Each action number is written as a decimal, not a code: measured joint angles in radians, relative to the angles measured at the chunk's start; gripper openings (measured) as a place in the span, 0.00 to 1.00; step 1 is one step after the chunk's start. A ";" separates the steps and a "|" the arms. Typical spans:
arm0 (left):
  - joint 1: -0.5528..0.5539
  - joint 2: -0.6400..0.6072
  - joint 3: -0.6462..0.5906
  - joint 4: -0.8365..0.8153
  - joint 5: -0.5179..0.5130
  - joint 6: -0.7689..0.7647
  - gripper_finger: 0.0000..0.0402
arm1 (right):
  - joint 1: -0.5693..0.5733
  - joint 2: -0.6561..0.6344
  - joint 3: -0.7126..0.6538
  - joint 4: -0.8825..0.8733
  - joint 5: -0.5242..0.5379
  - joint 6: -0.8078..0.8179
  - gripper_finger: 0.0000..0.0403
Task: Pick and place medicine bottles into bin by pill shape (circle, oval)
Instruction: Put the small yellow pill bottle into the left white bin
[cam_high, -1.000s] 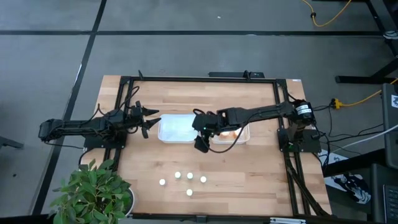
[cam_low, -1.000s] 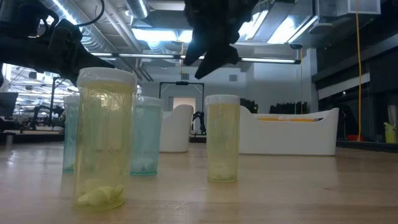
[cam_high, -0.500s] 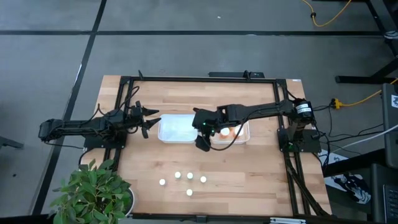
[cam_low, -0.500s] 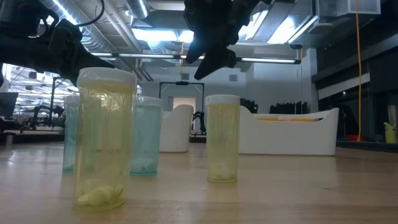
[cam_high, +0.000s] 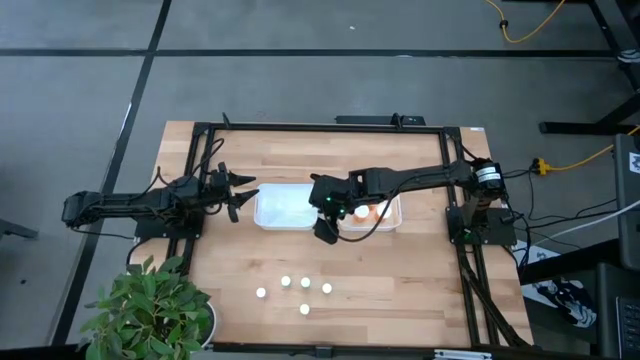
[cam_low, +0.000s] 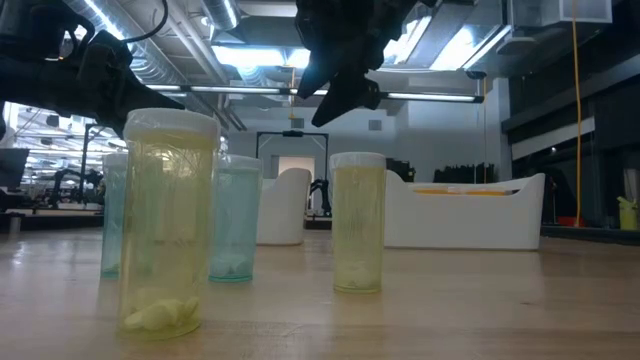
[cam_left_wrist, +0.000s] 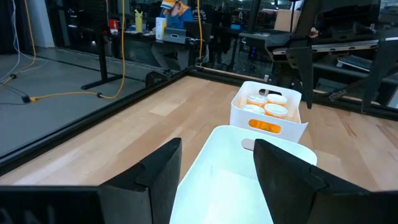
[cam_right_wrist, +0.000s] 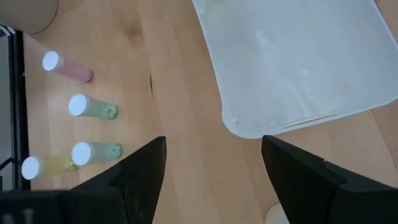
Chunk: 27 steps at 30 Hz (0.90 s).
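Note:
Several small pale medicine bottles (cam_high: 300, 291) with white caps stand on their bases on the wood table near its front edge; in the low view they are close up (cam_low: 358, 222). Orange bottles (cam_high: 364, 212) sit in the right white bin (cam_high: 392, 222). The left white bin (cam_high: 283, 207) holds nothing that I can see. My right gripper (cam_high: 323, 236) hangs open above the table just in front of the two bins, slanting down, with nothing between its fingers (cam_right_wrist: 212, 144). My left gripper (cam_high: 243, 195) is open and level beside the left bin's left side.
A potted plant (cam_high: 150, 310) stands at the table's front left corner. Black frame rails (cam_high: 320, 127) run along the far and side edges. Bare wood lies between the bins and the row of bottles.
My right gripper has turned a little at the wrist while its hand has stayed in place; the orange bottles in the right bin now show more from above. Its fingers have stayed open. The bottles on the table have not moved.

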 joint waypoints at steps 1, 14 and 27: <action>0.000 0.000 0.000 0.000 0.000 0.000 0.48 | 0.000 0.000 0.000 0.000 0.000 0.012 0.66; 0.000 0.000 0.000 0.000 0.000 0.000 0.48 | 0.008 0.000 0.000 0.054 0.002 0.041 0.66; 0.000 0.000 0.000 0.000 0.000 0.000 0.48 | 0.061 0.000 0.000 0.039 0.153 0.068 0.66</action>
